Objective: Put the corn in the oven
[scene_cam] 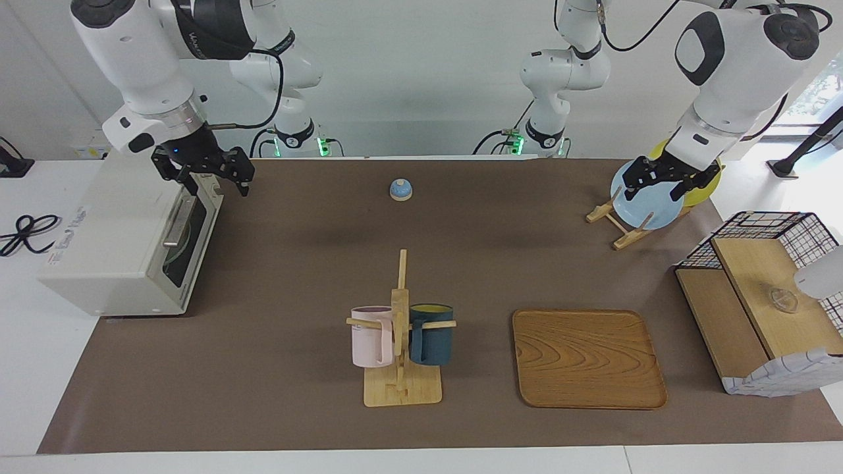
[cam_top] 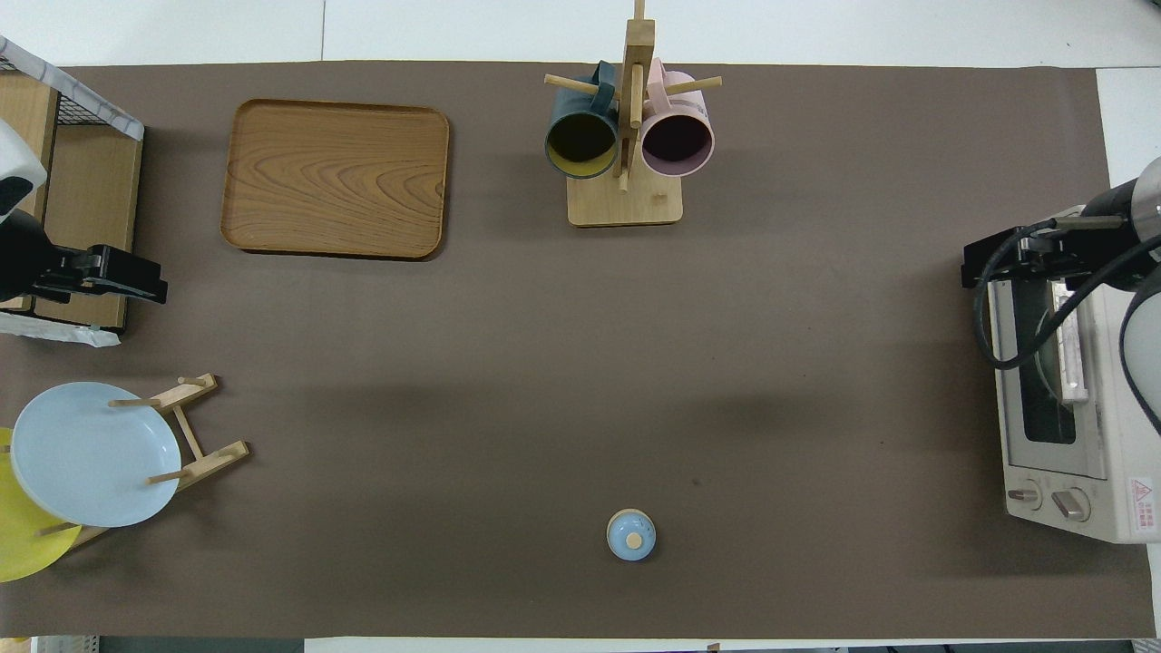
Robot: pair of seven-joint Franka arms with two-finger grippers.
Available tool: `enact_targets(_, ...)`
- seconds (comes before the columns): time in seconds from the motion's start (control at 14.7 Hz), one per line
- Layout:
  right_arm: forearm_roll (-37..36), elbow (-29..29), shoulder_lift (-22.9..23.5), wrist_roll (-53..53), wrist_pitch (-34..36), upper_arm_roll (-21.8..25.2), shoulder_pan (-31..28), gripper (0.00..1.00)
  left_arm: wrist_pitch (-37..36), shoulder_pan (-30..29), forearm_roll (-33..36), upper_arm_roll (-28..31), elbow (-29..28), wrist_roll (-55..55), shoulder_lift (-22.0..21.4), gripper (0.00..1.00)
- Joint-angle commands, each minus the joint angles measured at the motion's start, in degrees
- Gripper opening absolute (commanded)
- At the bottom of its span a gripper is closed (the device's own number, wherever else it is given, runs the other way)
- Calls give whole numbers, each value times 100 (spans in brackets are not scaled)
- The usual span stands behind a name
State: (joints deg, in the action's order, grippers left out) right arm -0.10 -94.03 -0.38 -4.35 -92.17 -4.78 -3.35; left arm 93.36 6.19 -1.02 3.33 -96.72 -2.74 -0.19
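The corn is out of view in both views. The off-white oven (scene_cam: 112, 237) (cam_top: 1070, 435) stands at the right arm's end of the table. Its dark-glass door is closed and the metal handle lies along the door's top. My right gripper (scene_cam: 217, 186) (cam_top: 980, 263) hangs open and empty over the oven's front top edge, at the corner farther from the robots. My left gripper (scene_cam: 653, 194) (cam_top: 154, 286) is open and empty, up in the air by the plate rack, where that arm waits.
A mug rack (scene_cam: 400, 342) with a pink and a dark blue mug stands mid-table, a wooden tray (scene_cam: 588, 359) beside it. A wire-and-wood crate (scene_cam: 764, 303) and a plate rack (scene_cam: 625, 224) with blue and yellow plates are at the left arm's end. A small blue knobbed lid (scene_cam: 400, 189) lies near the robots.
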Motion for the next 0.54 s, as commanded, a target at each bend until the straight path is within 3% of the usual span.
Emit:
enact_targets(0.0, 10, 78, -15, -48, 112, -49, -43, 100, 94, -83, 137, -70, -145, -34, -139, 100)
enact_targets(0.48, 10, 69, -15, -40, 77, -58, -8, 100, 94, -83, 137, -70, -145, -34, -139, 100)
